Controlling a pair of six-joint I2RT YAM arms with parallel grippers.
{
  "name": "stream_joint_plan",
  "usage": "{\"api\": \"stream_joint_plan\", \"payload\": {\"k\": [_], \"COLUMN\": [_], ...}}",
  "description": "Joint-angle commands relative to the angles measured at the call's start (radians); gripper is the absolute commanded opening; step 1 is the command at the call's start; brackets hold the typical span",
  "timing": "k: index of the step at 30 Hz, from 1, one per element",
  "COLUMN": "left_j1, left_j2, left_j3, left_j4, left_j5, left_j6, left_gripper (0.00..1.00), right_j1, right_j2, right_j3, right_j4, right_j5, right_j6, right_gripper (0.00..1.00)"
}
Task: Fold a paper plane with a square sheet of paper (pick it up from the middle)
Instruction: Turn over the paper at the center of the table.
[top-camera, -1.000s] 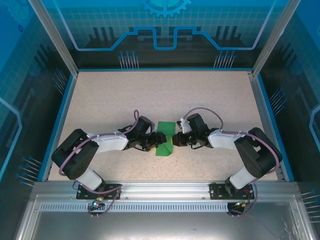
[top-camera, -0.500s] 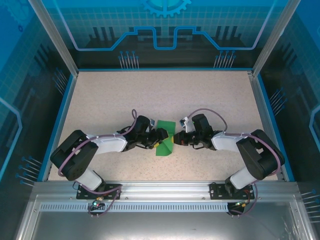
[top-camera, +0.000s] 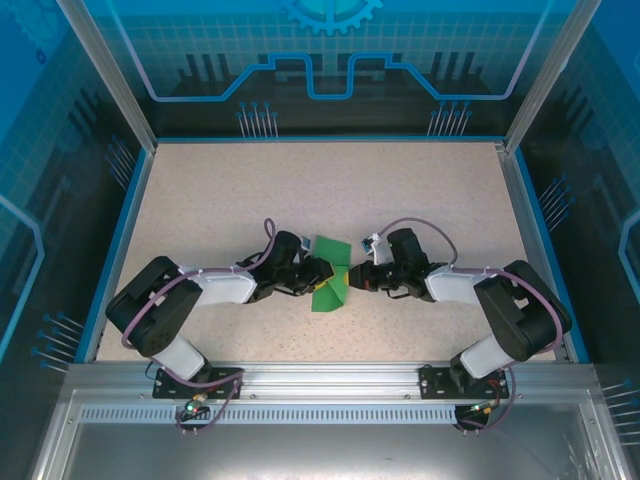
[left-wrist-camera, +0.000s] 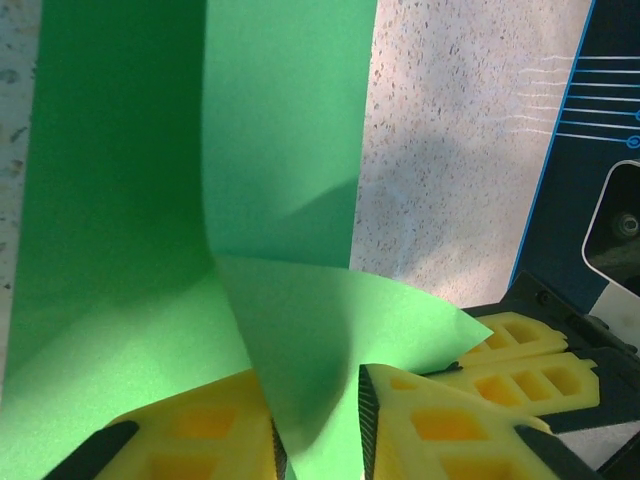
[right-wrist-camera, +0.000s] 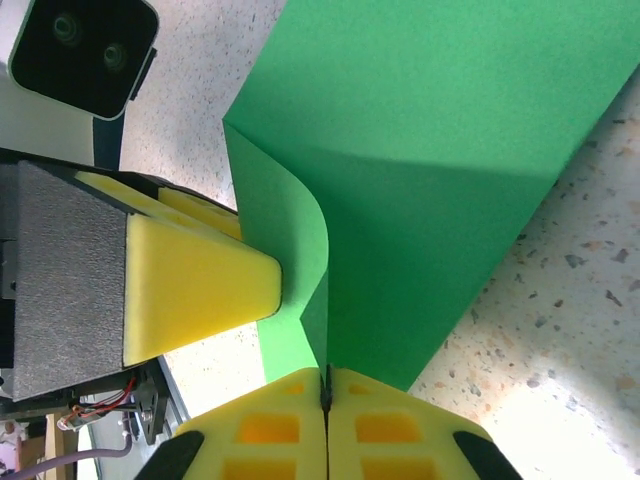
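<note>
The square sheet of paper (top-camera: 331, 249), bright green and part folded, stands up off the table's middle between my two grippers. My right gripper (right-wrist-camera: 327, 378) is shut on the sheet's (right-wrist-camera: 430, 150) right edge, its yellow fingers pressed together on the paper. My left gripper (left-wrist-camera: 315, 420) reaches in from the left (top-camera: 320, 272). Its jaws stand a little apart with a curled flap of the sheet (left-wrist-camera: 280, 150) between them. One of its fingers (right-wrist-camera: 200, 280) rests against the curled fold. My right gripper's fingers (left-wrist-camera: 510, 345) lie just right of the flap.
The speckled beige table (top-camera: 300, 190) is walled by blue rails (top-camera: 120, 240) and clear panels. The left wrist camera housing (right-wrist-camera: 80, 45) sits close to the paper. Both arm bases are bolted to the near aluminium edge (top-camera: 320, 375).
My left gripper's jaws have narrowed round the paper flap over the last half second. The right gripper stays shut on the sheet, shifted slightly up.
</note>
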Motion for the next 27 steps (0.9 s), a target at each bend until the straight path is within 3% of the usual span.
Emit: {"api": "stream_joint_plan", "payload": {"k": [1, 6, 11, 14, 17, 23, 27], "left_j1": [-0.001, 0.003, 0.012, 0.018, 0.027, 0.037, 0.041], "left_j2": [-0.027, -0.03, -0.052, -0.074, -0.096, -0.139, -0.17], "left_j3": [0.001, 0.006, 0.019, 0.034, 0.052, 0.1, 0.135], "left_j4": [-0.028, -0.037, -0.064, -0.088, -0.106, -0.137, -0.158], "left_j5": [-0.015, -0.011, -0.009, -0.007, 0.006, 0.035, 0.044], "left_j6": [0.021, 0.029, 0.041, 0.048, 0.047, 0.042, 0.038], "left_gripper": [0.23, 0.13, 0.04, 0.04, 0.04, 0.04, 0.05], "right_j1": [-0.017, -0.024, -0.047, -0.059, -0.058, -0.046, -0.036], "right_j2": [-0.023, -0.031, -0.061, -0.087, -0.102, -0.119, -0.148], "right_j3": [-0.01, -0.017, -0.043, -0.074, -0.11, -0.156, -0.163], "right_j4": [0.018, 0.021, 0.018, 0.039, 0.105, 0.324, 0.368], "right_j5": [-0.024, -0.024, -0.022, -0.032, -0.057, -0.076, -0.049], "right_j6": [0.008, 0.016, 0.033, 0.071, 0.144, 0.374, 0.464], "right_gripper": [0.08, 0.15, 0.32, 0.5, 0.62, 0.8, 0.82]}}
